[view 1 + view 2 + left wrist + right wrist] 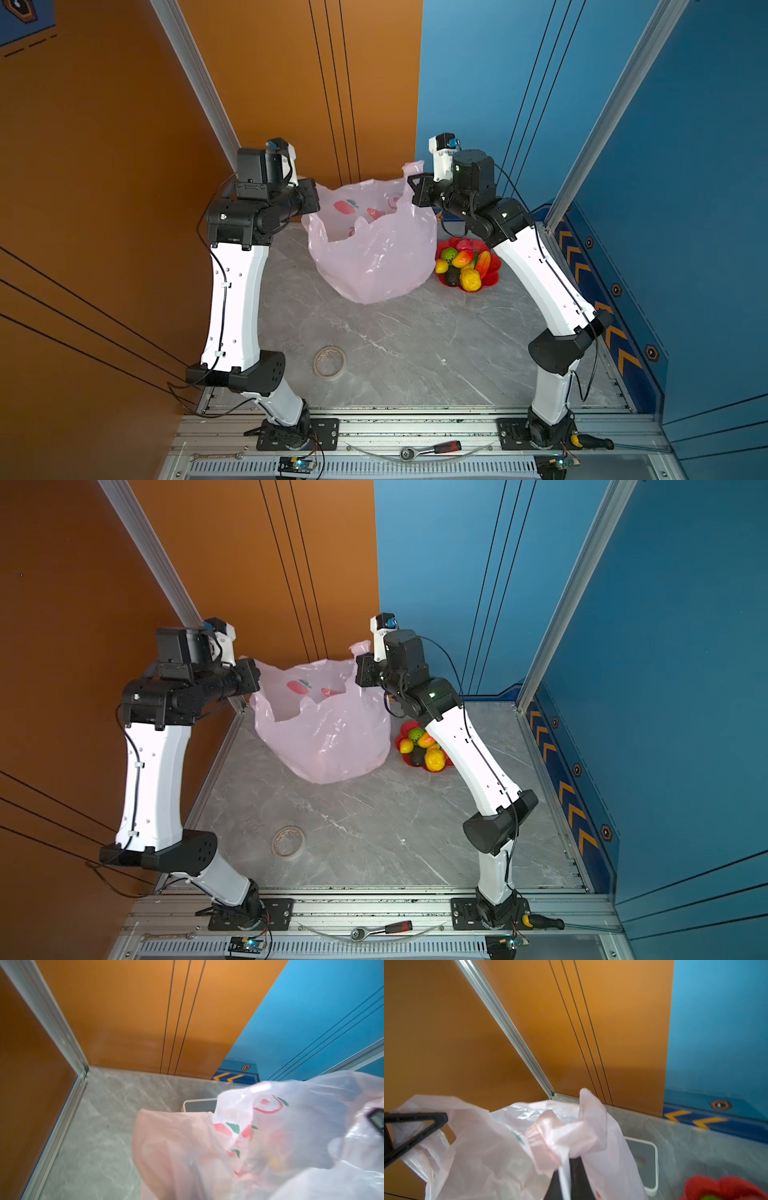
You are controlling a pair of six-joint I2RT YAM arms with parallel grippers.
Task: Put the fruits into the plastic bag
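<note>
**Left gripper (314,198) and right gripper (414,188) both clenched on the thin, translucent pale-pink plastic bag (374,262)**

The right gripper's jaws are closed tight on a bunched handle of the plastic bag. In the right wrist view its black fingers (579,1180) pinch the gathered film from below. The left gripper's jaws are closed too, at the opposite edge of the bag's rim. The left wrist view shows only film where they would be, so the pinch itself is hidden. In both top views, though, the rim rises straight to that gripper.

Between the two grippers the bag hangs with its mouth open upward. Its bottom hangs above the grey marble-patterned table (415,345). Red apple prints show on its inner wall.

The small glossy toy fruits (463,258), yellow-red, green and dark, lie heaped in a red flower-shaped dish (494,262). The dish sits on the table just beside the bag's right side. In a top view the right arm's white forearm (469,754) crosses above the dish and covers part of it.

Behind the bag stands a white-and-grey rectangular box (648,1159). It shows only in the wrist views, because the bag screens it from above. Toward the front a flat roll of beige tape (329,362) lies on the table, well apart from the bag.
</note>
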